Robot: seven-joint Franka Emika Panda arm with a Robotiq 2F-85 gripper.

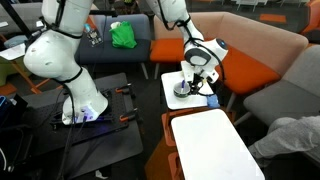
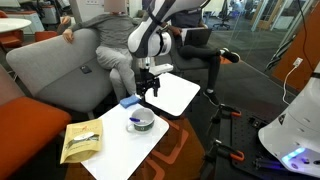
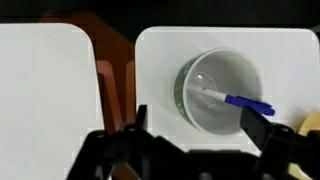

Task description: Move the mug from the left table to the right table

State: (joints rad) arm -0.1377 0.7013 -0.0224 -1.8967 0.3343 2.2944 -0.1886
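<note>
- Closest to the wrist lens are the dark fingers of the end effector (image 3: 195,122). They are spread wide with nothing between them, one off the mug's 8 o'clock and the other off its 4 o'clock.
- The mug (image 3: 218,90) stands upright on the left bench (image 3: 285,50), mouth up and not yet lifted. I'd say the grasp has yet to be made.
- A small blue item (image 3: 250,103) lies inside the mug, its end resting against the rim at 3 o'clock. If the end effector comes straight down, the finger on that side could land on it, or pinch it against the mug and spoil the grip.
- If it comes down off-centre, a finger would meet the rim. A round, smooth mug would likely skid or tip before it could be grasped.
- A tan paper pouch (image 2: 82,140) shares the bench, well apart from the mug towards 7 o'clock in an exterior view, so it is little threat.
- The right bench (image 3: 40,80) lies at 9 o'clock across an open gap. A weak hold could drop the mug into it.
- Both bench tops are plain white with rounded corners.
- Around the benches stand a grey sofa (image 2: 60,70) and orange seating (image 1: 250,65). A green bundle (image 1: 123,35) lies on a dark seat.
</note>
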